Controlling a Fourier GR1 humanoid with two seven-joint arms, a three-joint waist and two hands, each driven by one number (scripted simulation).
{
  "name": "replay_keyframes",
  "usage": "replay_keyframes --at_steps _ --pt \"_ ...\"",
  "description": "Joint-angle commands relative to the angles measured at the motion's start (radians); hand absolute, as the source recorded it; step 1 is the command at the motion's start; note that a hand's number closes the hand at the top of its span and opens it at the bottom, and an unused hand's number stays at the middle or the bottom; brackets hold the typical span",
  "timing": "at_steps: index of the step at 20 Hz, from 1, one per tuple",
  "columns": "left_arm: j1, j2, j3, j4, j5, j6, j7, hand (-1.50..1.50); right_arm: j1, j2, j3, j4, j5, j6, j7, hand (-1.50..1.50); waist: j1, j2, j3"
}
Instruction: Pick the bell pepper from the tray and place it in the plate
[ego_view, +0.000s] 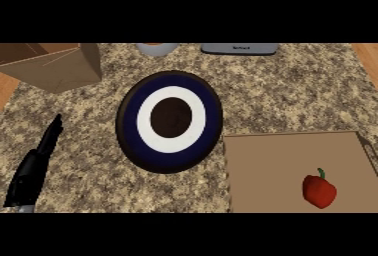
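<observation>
Lying in tray (266, 165), bell pepper (319, 191) well apart from straight-fingered, empty left hand (35, 167).

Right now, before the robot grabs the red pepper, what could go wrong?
The bell pepper lies tilted near the near right part of the tray, so it might roll away when touched. Only the left hand shows, far left with straight fingers, and the plate lies between it and the tray; reaching across could bump the plate. The paper bag stands close behind.
</observation>
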Motion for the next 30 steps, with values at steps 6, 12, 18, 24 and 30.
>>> replay_keyframes --at_steps 6,12,18,24,30 --pt "0.03 -0.037 -0.009 -0.008 -0.045 0.022 -0.003 0.0 -0.296 -0.133 -0.038 0.134 0.002 0.277 0.368 -1.5 -0.004 -0.009 0.003" --pt "0.046 -0.012 0.075 -0.002 -0.009 -0.062 -0.029 0.0 -0.357 -0.075 -0.034 0.291 -0.055 0.333 0.239 -1.5 -0.026 -0.015 0.004" --pt "0.005 -0.07 0.087 0.041 -0.063 -0.065 -0.011 0.0 -0.4 -0.065 -0.092 0.298 -0.131 0.439 0.22 -1.5 -0.033 -0.015 0.004" --pt "0.072 -0.068 0.119 -0.02 -0.075 -0.099 -0.017 0.0 -0.452 0.021 -0.039 0.436 -0.087 0.451 0.169 -1.5 -0.029 -0.015 0.004" --pt "0.094 -0.115 0.133 -0.088 -0.124 -0.103 0.023 0.0 -0.525 0.073 -0.106 0.566 -0.09 0.482 0.088 -1.5 -0.028 -0.015 0.004"
